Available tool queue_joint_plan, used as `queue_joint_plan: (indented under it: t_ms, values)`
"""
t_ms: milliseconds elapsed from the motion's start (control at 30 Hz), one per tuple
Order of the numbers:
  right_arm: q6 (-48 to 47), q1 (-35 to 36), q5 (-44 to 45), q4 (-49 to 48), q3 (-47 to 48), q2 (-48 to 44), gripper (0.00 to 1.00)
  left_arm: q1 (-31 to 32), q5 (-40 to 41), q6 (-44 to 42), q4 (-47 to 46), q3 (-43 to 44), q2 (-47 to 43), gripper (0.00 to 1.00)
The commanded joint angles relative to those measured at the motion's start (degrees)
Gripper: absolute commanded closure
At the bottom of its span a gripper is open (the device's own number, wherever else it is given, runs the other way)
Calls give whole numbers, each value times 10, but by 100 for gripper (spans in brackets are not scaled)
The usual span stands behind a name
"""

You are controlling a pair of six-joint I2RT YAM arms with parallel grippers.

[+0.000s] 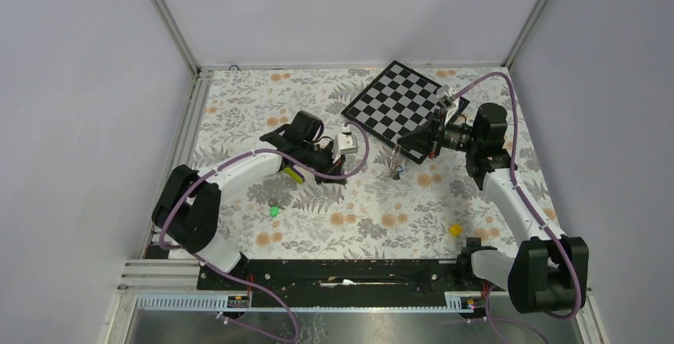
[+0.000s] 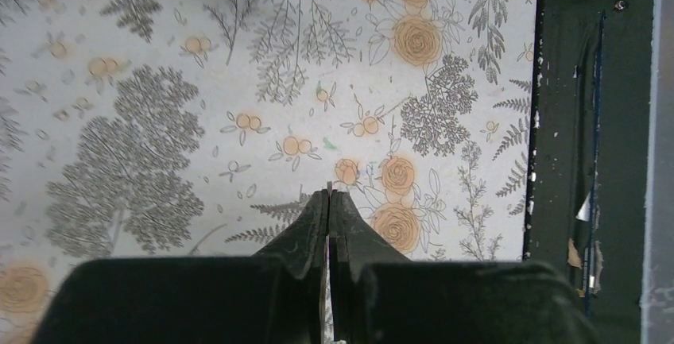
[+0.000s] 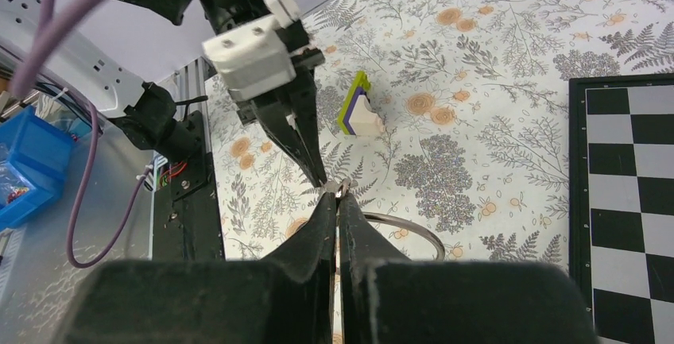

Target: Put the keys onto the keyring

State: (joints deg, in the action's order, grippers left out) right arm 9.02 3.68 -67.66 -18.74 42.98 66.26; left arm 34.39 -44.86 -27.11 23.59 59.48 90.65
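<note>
Green key (image 1: 274,210) lies loose toward near-left corner. L gripper (image 2: 328,197) is pinched closed mid-table with a thin sliver (image 2: 328,187) at tips, can't tell if key. Keyring (image 3: 409,222) is clamped in closed R gripper (image 3: 335,201), just right of mid-table. Prob. best: keep R steady, feed key slowly into ring's split.

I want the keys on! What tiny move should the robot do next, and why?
Probably ease the thin metal sliver, maybe a key, in the shut left gripper toward the thin silver wire ring pinched in the shut right gripper. Their tips are still well apart, and nothing looks threaded yet.
</note>
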Motion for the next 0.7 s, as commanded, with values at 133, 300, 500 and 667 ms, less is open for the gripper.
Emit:
queue_joint_plan:
  t_ms: [133, 300, 500, 667]
  values:
    - [73, 9, 5, -108, -24, 7, 100, 8, -37, -55, -68, 26, -40, 100]
    - [126, 30, 20, -159, -40, 26, 100, 15, -40, -58, -106, 40, -61, 100]
    - [206, 58, 26, -243, -61, 54, 100, 20, -42, -87, -118, 65, -80, 100]
    - [249, 84, 27, -283, -66, 77, 100, 25, -20, -151, -75, 101, -87, 100]
